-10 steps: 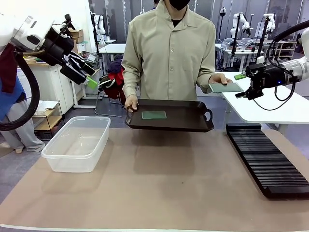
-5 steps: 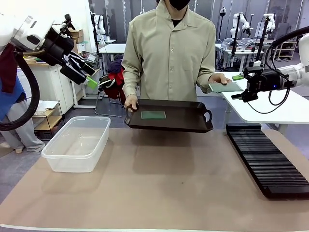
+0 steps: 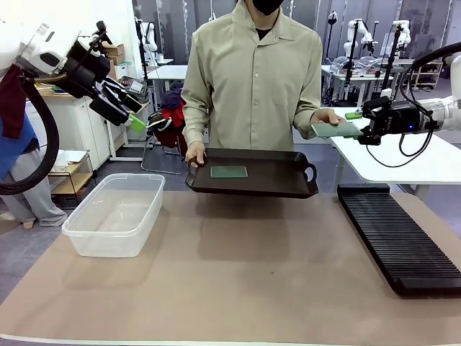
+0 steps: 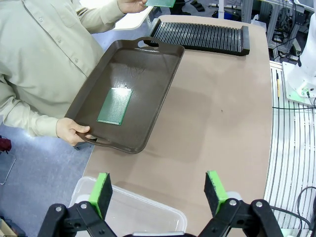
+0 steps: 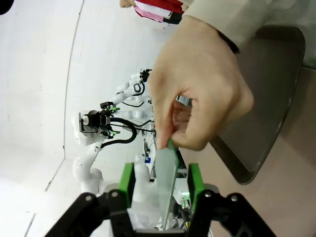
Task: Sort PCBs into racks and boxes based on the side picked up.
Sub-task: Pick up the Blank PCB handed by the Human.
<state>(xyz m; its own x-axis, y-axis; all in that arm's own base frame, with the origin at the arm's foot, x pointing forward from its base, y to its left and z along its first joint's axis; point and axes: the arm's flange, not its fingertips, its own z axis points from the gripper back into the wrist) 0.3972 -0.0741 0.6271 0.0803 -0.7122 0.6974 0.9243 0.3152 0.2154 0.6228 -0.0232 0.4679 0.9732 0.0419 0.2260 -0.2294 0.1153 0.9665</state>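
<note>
Handover: right gripper (image 5: 161, 177), fingers apart, straddles offered PCB (image 5: 166, 163), unclamped; left gripper (image 4: 158, 177) spread, empty; second PCB (image 3: 229, 171) on far tray (image 3: 281, 179); rack (image 3: 396, 238), box (image 3: 108, 241) await both.

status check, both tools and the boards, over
Left tool open above clear tub. Right tool straddling PCB in person's hand, gaps at both pads. Second PCB flat on tray. Nothing in the way.
</note>
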